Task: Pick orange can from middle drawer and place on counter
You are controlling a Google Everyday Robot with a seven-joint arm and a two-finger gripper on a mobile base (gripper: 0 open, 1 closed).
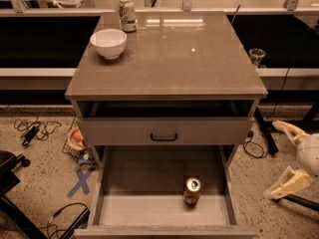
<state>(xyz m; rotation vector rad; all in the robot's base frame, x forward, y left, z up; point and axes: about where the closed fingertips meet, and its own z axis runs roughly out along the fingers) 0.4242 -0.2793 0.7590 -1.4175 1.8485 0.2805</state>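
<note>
The orange can (192, 191) stands upright on the floor of the open middle drawer (139, 173), right of centre and near the drawer's front wall. Its silver pull-tab top faces up. The counter (189, 59) is the glossy grey-brown top of the cabinet above. My gripper (279, 158) is at the right edge of the view, outside the cabinet and right of the drawer, about level with it. Its two cream fingers (289, 182) are spread wide apart with nothing between them. It is well clear of the can.
A white bowl (108, 43) and a green-and-white can (127, 14) stand at the counter's back left. A closed drawer front with a black handle (163, 137) sits above the open drawer. Cables (32, 130) and a blue tape cross (79, 182) lie on the floor at left.
</note>
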